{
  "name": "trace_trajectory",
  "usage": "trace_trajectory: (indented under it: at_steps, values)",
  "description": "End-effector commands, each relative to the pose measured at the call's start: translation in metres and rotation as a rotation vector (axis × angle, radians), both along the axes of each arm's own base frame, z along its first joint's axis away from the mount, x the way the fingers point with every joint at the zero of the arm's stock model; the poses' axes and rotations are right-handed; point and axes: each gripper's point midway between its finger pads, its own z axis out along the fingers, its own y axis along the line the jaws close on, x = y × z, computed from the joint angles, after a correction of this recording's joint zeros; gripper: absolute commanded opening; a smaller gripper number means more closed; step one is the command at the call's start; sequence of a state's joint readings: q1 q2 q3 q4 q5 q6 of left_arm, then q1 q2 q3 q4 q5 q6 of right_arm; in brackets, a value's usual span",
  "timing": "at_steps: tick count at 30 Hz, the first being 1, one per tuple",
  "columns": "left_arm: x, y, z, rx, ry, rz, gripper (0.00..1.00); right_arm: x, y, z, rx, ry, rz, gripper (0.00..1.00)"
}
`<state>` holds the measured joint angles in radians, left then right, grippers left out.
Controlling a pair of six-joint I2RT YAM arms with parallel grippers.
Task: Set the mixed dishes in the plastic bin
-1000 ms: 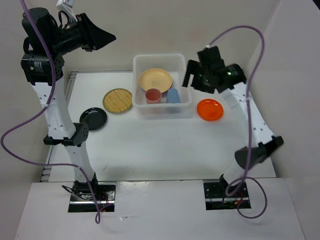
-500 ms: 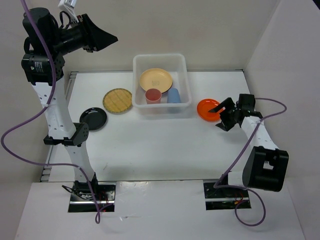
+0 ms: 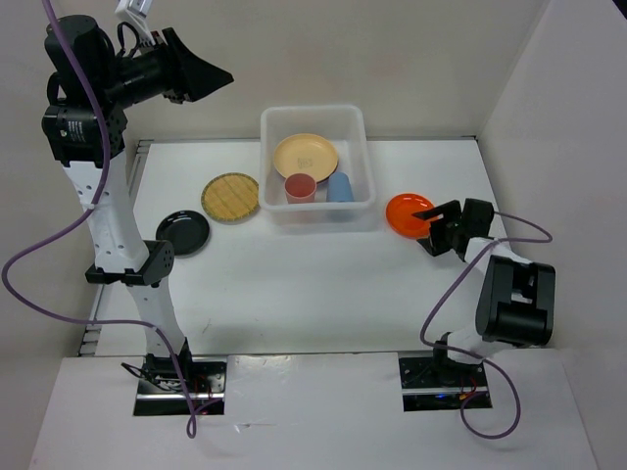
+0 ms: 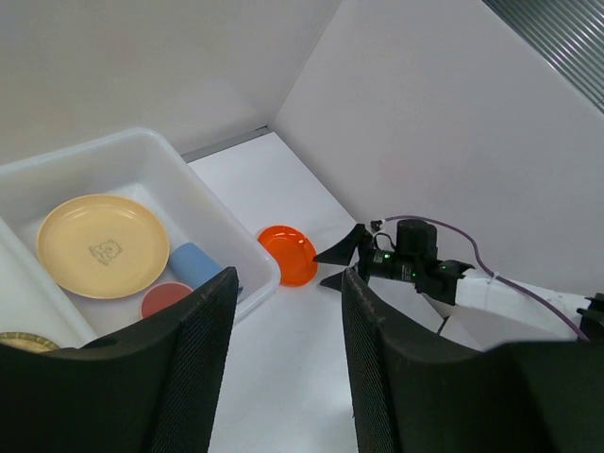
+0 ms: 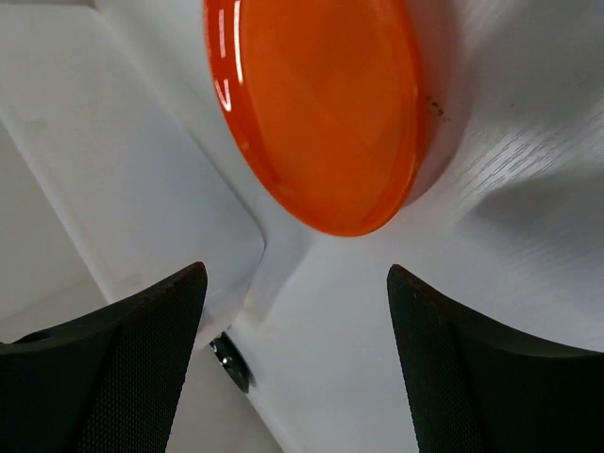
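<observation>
Toward the back of the table sits the plastic bin [image 3: 312,111], already holding a tan plate [image 3: 305,155], a pink-red cup [image 3: 300,186] and a blue cup [image 3: 339,186]. A woven plate [image 3: 231,197] and a black plate [image 3: 183,232] lie to its left, and the orange plate [image 3: 409,214] just to its right. That orange plate looks light, stiff and glossy; I'd pinch its near rim and expect it to slide. My right gripper [image 3: 424,227] sits low beside it, jaws spread wide, gripping nothing. The left gripper [image 3: 223,78] hangs high, fingers apart, empty. A second ago the right arm was up by the bin's right wall; it has since dropped to plate level.
</observation>
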<state>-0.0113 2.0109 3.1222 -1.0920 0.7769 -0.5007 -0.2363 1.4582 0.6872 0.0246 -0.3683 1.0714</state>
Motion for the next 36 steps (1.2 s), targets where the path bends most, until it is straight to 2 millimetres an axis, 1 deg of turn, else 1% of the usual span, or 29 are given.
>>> trace_trajectory:
  at_steps: [1, 2, 3, 4, 5, 6, 7, 8, 9, 11, 13, 16, 17, 18, 19, 20, 21, 22, 23, 24, 25, 27, 28, 29, 30, 32, 33, 34, 36]
  values:
    - [-0.023, -0.003, 0.022, 0.004, -0.088, -0.02, 0.56, 0.018, -0.008, -0.003, 0.008, -0.058, -0.059, 0.82]
    - [-0.031, -0.003, 0.026, 0.004, -0.096, -0.02, 0.57, 0.019, -0.009, -0.007, 0.009, -0.054, -0.059, 0.82]
    - [-0.048, -0.001, 0.038, 0.004, -0.135, -0.003, 0.57, 0.022, -0.011, -0.009, 0.002, -0.049, -0.068, 0.82]
    - [-0.055, 0.002, 0.045, 0.003, -0.157, 0.018, 0.58, 0.02, -0.011, -0.02, 0.008, -0.019, -0.069, 0.82]
    - [-0.074, 0.004, 0.057, 0.001, -0.199, 0.032, 0.59, 0.024, -0.012, -0.021, 0.008, -0.022, -0.069, 0.82]
    - [-0.083, 0.005, 0.063, 0.0, -0.221, 0.044, 0.59, 0.026, -0.012, -0.024, 0.007, -0.025, -0.068, 0.82]
    - [-0.091, 0.005, 0.066, -0.003, -0.227, 0.057, 0.59, 0.026, -0.012, -0.035, 0.012, -0.001, -0.069, 0.82]
    - [-0.098, 0.007, 0.071, -0.005, -0.244, 0.068, 0.59, 0.026, -0.011, -0.039, 0.019, 0.004, -0.062, 0.8]
    - [-0.113, 0.009, 0.079, -0.008, -0.276, 0.081, 0.59, 0.032, -0.012, -0.038, 0.016, -0.011, -0.062, 0.8]
    - [-0.123, 0.015, 0.083, -0.013, -0.28, 0.13, 0.59, 0.031, -0.012, -0.049, 0.022, 0.014, -0.062, 0.79]
    - [-0.127, 0.023, 0.081, -0.015, -0.258, 0.187, 0.56, 0.035, -0.014, -0.052, 0.021, 0.005, -0.075, 0.78]
    - [-0.146, 0.026, 0.078, -0.016, -0.232, 0.213, 0.55, 0.038, -0.015, -0.051, 0.027, -0.005, -0.082, 0.76]
    - [-0.163, 0.03, 0.084, -0.022, -0.26, 0.236, 0.55, 0.04, -0.016, -0.051, 0.027, -0.006, -0.082, 0.73]
    - [-0.161, 0.029, 0.078, -0.02, -0.229, 0.241, 0.55, 0.039, -0.015, -0.055, 0.029, 0.004, -0.082, 0.73]
    - [-0.177, 0.029, 0.081, -0.027, -0.245, 0.243, 0.55, 0.044, -0.016, -0.051, 0.026, -0.009, -0.082, 0.71]
    - [-0.177, 0.034, 0.079, -0.03, -0.235, 0.279, 0.55, 0.047, -0.017, -0.051, 0.026, -0.009, -0.082, 0.67]
    - [-0.178, 0.036, 0.073, -0.027, -0.211, 0.29, 0.55, 0.046, -0.017, -0.056, 0.037, 0.004, -0.089, 0.65]
    - [-0.18, 0.035, 0.06, -0.018, -0.164, 0.29, 0.55, 0.049, -0.017, -0.053, 0.036, 0.001, -0.089, 0.64]
    - [-0.179, 0.038, 0.051, -0.004, -0.141, 0.305, 0.55, 0.048, -0.017, -0.056, 0.038, 0.01, -0.089, 0.59]
    - [-0.192, 0.044, 0.045, -0.002, -0.131, 0.339, 0.55, 0.051, -0.018, -0.053, 0.036, 0.0, -0.089, 0.56]
    - [-0.176, 0.045, 0.015, 0.027, -0.031, 0.356, 0.55, 0.051, -0.018, -0.057, 0.046, 0.012, -0.096, 0.53]
    - [-0.173, 0.052, -0.008, 0.044, 0.017, 0.398, 0.55, 0.053, -0.018, -0.057, 0.046, 0.012, -0.096, 0.46]
    - [-0.194, 0.057, -0.013, 0.037, -0.009, 0.413, 0.55, 0.055, -0.019, -0.056, 0.051, 0.005, -0.101, 0.44]
    - [-0.177, 0.056, -0.046, 0.046, 0.076, 0.424, 0.55, 0.054, -0.018, -0.059, 0.053, 0.014, -0.102, 0.41]
    - [-0.191, 0.059, -0.053, 0.03, 0.063, 0.435, 0.55, 0.053, -0.018, -0.063, 0.061, 0.024, -0.108, 0.35]
    - [-0.185, 0.056, -0.078, 0.004, 0.106, 0.438, 0.55, 0.055, -0.018, -0.061, 0.06, 0.015, -0.108, 0.27]
    - [-0.183, 0.053, -0.093, 0.001, 0.141, 0.425, 0.55, 0.055, -0.018, -0.061, 0.06, 0.015, -0.108, 0.16]
    - [-0.179, 0.046, -0.126, 0.009, 0.221, 0.387, 0.55, 0.058, -0.019, -0.058, 0.058, 0.006, -0.107, 0.11]
    - [-0.178, 0.034, -0.141, -0.022, 0.259, 0.325, 0.55, 0.057, -0.019, -0.06, 0.06, 0.015, -0.108, 0.0]
